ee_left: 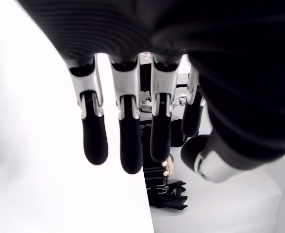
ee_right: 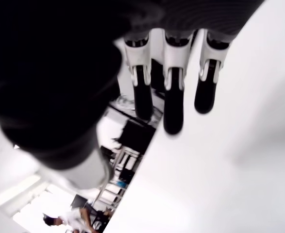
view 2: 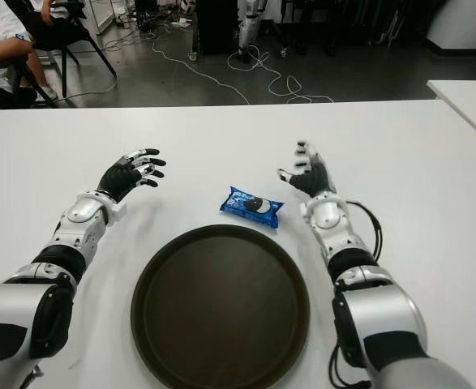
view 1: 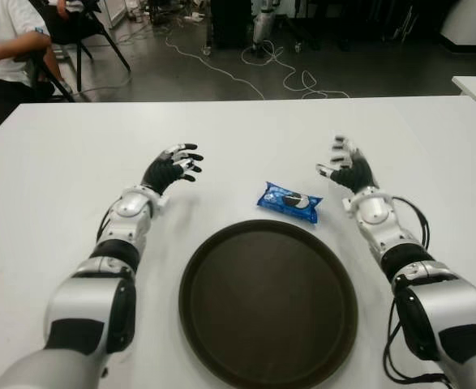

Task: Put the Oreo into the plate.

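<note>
Left eye view showed the Oreo packet [view 1: 289, 202] lying flat on the white table [view 1: 51, 178], just beyond the far rim of the dark plate [view 1: 268, 304] and apart from it. It looked light, its glossy wrapper likely slippery, the biscuits inside breakable, so a gentle pinch across its short sides seemed best. The right hand [view 1: 347, 168] showed near the packet, on its right side, fingers spread and empty; the left hand [view 1: 173, 168], also open, showed farther off to the packet's left.

No legible txt on blue snack pack [view 1: 289, 202].
</note>
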